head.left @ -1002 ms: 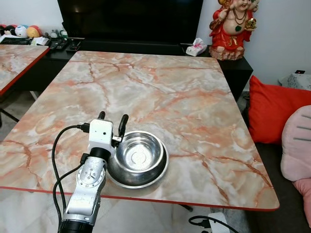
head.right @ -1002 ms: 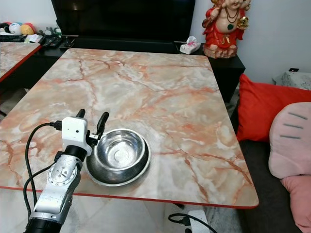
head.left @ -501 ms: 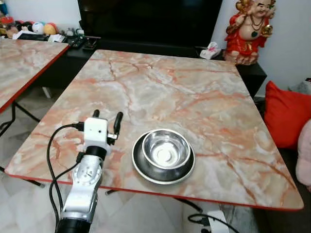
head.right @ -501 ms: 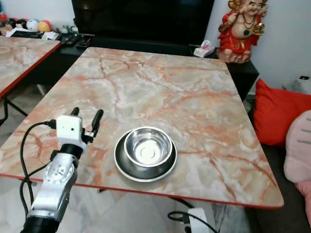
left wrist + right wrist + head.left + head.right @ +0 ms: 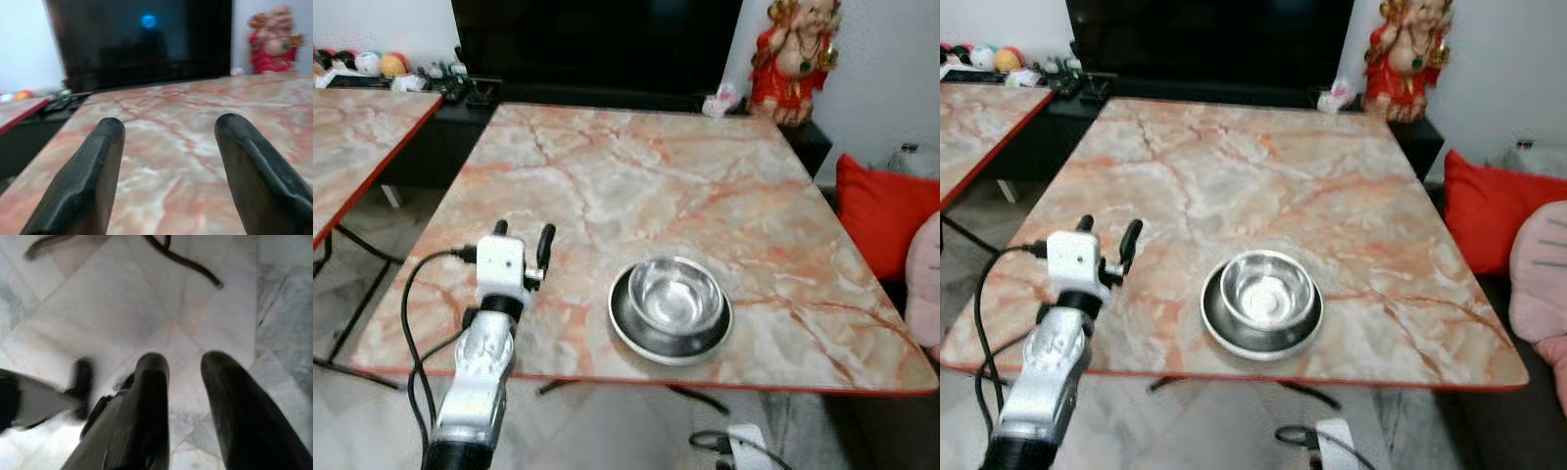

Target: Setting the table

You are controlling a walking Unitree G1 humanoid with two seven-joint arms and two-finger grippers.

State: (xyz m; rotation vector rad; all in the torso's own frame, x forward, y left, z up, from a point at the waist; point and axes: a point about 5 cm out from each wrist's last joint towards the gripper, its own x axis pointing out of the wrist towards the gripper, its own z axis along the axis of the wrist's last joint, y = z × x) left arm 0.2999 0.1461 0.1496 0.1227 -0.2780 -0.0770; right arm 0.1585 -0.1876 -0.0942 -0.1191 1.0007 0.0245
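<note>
A: One round stainless-steel bowl (image 5: 674, 293) sits inside a shallow grey metal dish (image 5: 670, 328), lower centre of the frame, on the peach-and-white marble worktop with a red edge (image 5: 646, 186). It stands close to the worktop's near edge.

B: And the arms?

A: The left gripper (image 5: 521, 238), on a silver arm carrying a white camera block, is at lower left of the frame, above the worktop's near-left part. It stands well apart from the bowl, touching nothing. Its jaws are spread, with bare marble visible between the two black fingers (image 5: 83, 188) in the left wrist view.

B: The right one?

A: The right gripper (image 5: 183, 364) points down at a pale marble-tiled floor (image 5: 122, 308) crossed by the table's dark metal legs. Its jaws stand slightly parted and pinch nothing.

B: Background features?

A: Upper centre of the frame: a large black television screen (image 5: 597, 44) on a low black cabinet (image 5: 460, 127). Upper right: a red-and-gold seated figurine (image 5: 790, 61), with a small white tissue packet (image 5: 717, 101) just beside it. Right edge: a red cushion (image 5: 881, 220) and a pink cushion (image 5: 1542, 284). Left edge: a second marble table with a red edge (image 5: 352, 147). Lower centre, below the worktop: the right gripper's white camera block, with a black cable.
</note>
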